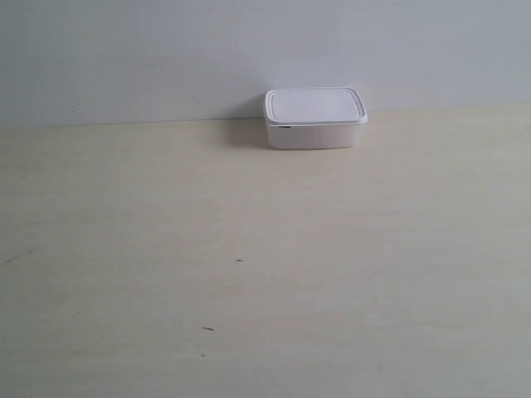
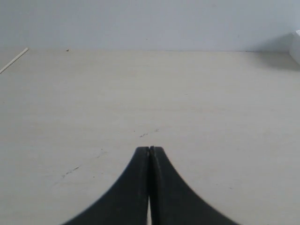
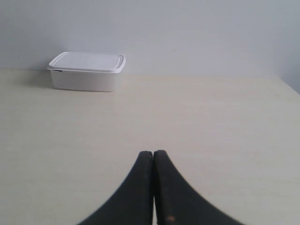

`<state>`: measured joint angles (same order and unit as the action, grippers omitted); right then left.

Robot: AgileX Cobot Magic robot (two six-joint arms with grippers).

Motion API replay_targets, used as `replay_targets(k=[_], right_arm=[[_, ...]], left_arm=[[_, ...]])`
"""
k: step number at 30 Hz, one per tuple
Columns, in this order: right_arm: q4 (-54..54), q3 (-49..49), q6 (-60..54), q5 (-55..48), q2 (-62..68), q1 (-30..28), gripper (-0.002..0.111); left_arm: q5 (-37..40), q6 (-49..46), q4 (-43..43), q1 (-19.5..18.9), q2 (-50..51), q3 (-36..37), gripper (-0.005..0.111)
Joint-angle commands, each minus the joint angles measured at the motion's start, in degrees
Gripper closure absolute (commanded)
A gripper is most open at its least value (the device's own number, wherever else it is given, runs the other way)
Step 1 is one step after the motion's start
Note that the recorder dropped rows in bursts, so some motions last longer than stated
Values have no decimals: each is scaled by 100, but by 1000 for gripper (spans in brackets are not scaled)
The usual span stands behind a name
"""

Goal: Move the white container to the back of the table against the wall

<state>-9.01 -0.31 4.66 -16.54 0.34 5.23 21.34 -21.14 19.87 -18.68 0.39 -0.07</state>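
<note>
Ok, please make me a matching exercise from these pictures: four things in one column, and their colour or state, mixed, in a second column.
Things: 1 white container; 2 table; 3 wall; 4 left end effector.
States: A shut, holding nothing; B plain pale grey; C lid on, at the table's back edge; D cream wood grain, small dark specks.
Pairs: 1-C; 2-D; 3-B; 4-A.
</note>
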Motion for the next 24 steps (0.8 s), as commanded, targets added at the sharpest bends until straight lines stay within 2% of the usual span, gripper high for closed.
replay_targets(k=[1,4,10,14,24], right_arm=[[7,31,-14,44,-34,-330,108],[7,31,-14,44,-34,-561,108],[7,31,-14,44,-34,-586,108],[7,31,-14,44,-34,-105,108],[7,31,-14,44,-34,-103,108]], left_arm=[[-1,61,39,-19,-39,7,107],[-1,61,39,-19,-39,7,107],[-1,61,39,-19,-39,7,107],[-1,61,39,-19,-39,7,107],[-1,36,105,-19,-39,7,107]])
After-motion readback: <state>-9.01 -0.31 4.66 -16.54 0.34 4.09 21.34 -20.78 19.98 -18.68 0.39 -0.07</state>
